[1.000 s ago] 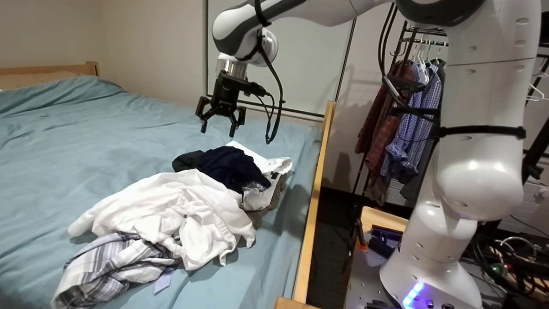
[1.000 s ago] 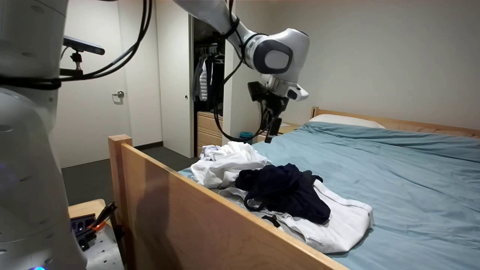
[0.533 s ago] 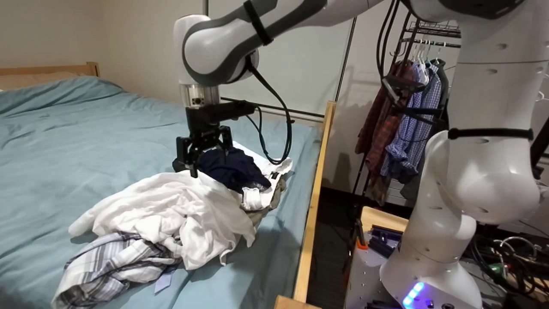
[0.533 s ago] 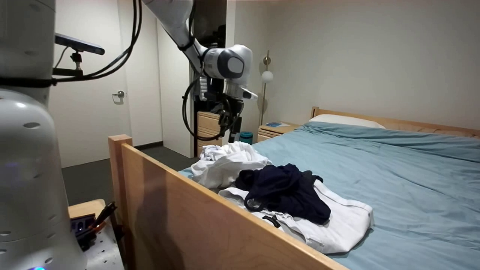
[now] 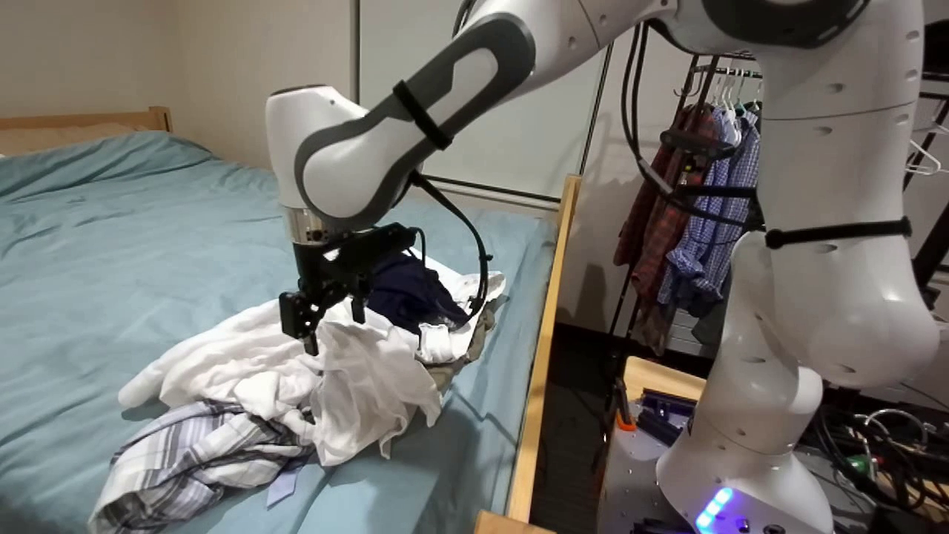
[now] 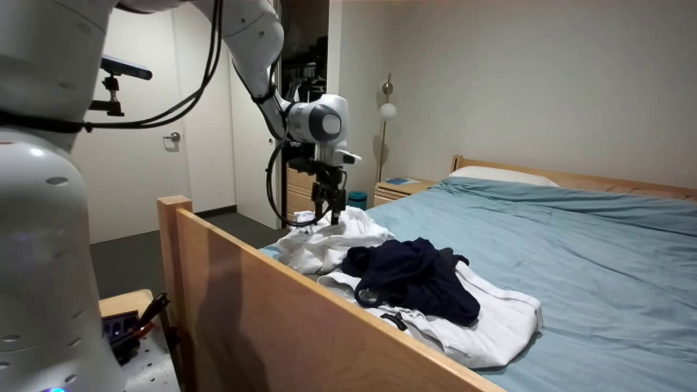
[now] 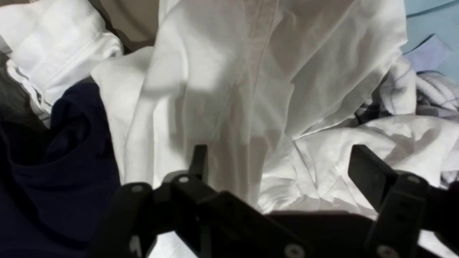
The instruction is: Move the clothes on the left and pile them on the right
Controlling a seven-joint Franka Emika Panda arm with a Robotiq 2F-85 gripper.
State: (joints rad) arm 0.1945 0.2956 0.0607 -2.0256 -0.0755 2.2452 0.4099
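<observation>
Reaching over the wooden footboard (image 6: 305, 326), the robot arm (image 5: 345, 178) points its 2 black fingers (image 7: 371, 175) down at the white shirt (image 5: 296, 378); they stand spread wide apart with nothing in their grip, and from where I am I can't tell whether a tip touches the cloth. The clothes (image 6: 326, 245) all lie on the bed (image 5: 133, 259) at its foot end, close along the footboard edge, over a rumpled blue-green sheet (image 6: 615, 288). Nearest the long edge on the closet (image 6: 305, 43) side is the grey-and-white plaid garment (image 5: 193, 460), bunched up and touching the white shirt, with a small lavender flap of cloth (image 5: 282, 486) showing beside it. The white shirt, a placket running down its front, sprawls in loose folds between the plaid garment and the navy garment (image 6: 414, 280). That navy garment sits crumpled on top of a flatter white garment (image 6: 506, 321), which stretches farther from the closet side, and some grey-brown cloth (image 7: 134, 21) peeks out beside the whites, toward the footboard edge. Well apart from the clothes, at the head edge of the bed, a white pillow (image 6: 501, 175) lies by the wooden headboard (image 6: 577, 177). Beyond the footboard, a red plaid shirt (image 5: 661, 259) and a blue checked shirt (image 5: 723, 189) hang side by side, and a strip of blue light (image 5: 714, 510) glows low on the robot arm.
</observation>
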